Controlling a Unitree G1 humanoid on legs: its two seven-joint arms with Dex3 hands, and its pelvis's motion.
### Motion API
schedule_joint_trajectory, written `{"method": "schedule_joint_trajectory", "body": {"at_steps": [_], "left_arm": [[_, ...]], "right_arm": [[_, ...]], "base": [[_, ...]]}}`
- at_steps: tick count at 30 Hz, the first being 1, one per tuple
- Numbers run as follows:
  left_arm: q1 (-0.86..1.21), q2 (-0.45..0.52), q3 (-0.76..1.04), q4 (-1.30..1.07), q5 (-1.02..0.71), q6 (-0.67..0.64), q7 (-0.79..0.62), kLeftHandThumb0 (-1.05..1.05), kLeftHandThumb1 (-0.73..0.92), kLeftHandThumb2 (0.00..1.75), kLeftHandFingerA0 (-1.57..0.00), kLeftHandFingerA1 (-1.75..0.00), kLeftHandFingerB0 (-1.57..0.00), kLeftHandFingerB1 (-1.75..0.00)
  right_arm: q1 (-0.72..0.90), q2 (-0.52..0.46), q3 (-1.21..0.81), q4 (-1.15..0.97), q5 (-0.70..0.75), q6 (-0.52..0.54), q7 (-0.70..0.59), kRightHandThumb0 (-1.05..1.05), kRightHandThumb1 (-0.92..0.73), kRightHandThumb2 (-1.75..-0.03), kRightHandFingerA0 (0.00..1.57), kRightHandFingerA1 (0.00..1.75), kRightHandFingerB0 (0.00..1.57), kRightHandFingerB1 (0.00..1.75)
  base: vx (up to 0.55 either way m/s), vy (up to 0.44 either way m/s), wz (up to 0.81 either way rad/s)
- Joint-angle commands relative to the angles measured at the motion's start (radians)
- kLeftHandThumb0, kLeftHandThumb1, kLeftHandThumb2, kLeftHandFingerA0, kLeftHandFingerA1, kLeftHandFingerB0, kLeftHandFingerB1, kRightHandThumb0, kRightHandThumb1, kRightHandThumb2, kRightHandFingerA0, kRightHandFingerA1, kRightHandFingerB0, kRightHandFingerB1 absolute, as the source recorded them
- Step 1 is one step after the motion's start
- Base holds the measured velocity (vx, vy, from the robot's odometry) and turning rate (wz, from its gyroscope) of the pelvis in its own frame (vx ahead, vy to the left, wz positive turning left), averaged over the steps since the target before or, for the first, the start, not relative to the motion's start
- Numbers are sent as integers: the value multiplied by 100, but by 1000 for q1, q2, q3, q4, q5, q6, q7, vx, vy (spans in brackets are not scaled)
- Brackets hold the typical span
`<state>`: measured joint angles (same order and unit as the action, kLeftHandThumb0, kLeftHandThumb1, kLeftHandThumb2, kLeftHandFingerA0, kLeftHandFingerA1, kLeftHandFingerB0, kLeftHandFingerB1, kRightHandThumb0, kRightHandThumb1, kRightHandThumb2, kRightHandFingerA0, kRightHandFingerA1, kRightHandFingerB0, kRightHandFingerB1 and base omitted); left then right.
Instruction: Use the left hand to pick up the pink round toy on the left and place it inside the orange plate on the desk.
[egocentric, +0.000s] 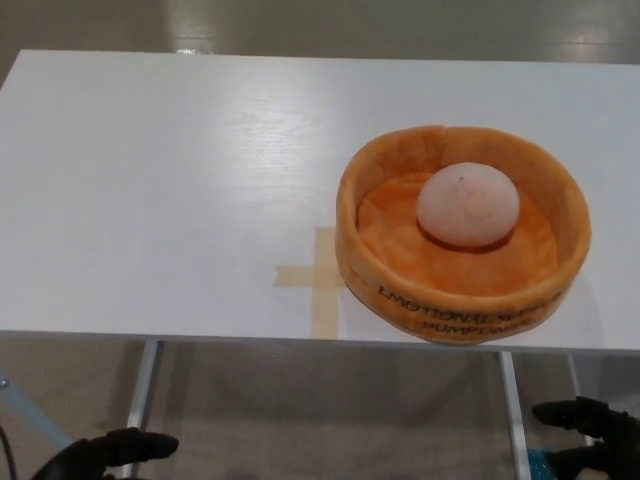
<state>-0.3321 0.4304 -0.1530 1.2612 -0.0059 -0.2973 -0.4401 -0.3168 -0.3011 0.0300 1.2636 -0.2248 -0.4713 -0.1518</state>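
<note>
A pink round toy (467, 204) lies inside the orange plush plate (372, 268), a little behind its middle. The plate stands on the right half of the white desk (170, 190), near the front edge. My left hand (108, 455) shows at the bottom left, below the desk's front edge, holding nothing, with its fingers apart. At the bottom right corner my right hand (590, 432) is also below the desk, with fingers spread and nothing in it. Both hands are far from the toy.
A cross of tan tape (316, 276) is stuck on the desk just left of the plate. Metal desk legs (143, 385) run down below the front edge. A bit of teal object (540, 466) shows at the bottom right.
</note>
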Motion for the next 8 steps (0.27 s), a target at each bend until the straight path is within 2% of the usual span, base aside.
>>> {"method": "schedule_joint_trajectory", "body": {"at_steps": [1,2,3,8], "left_arm": [[-16,-20,-19,58,100,37,152,-13,78,63,-30,-35,-32,-31],[-17,-20,-20,60,106,37,163,-13,78,63,-30,-35,-32,-31],[-17,-20,-21,61,113,34,176,-10,55,100,-16,-51,-19,-50],[-15,-30,21,62,91,18,187,-10,56,100,-13,-50,-17,-49]], "right_arm": [[6,-3,-3,7,3,8,4,-10,-65,-58,68,63,64,50],[6,-3,-2,7,2,7,3,-10,-65,-58,68,63,64,50],[7,-3,-1,8,1,4,2,-10,-65,-58,68,63,64,50],[8,-4,0,5,-1,7,1,-9,-66,-59,68,61,63,50]], "base": [[0,0,0],[0,0,0],[0,0,0],[0,0,0]]}}
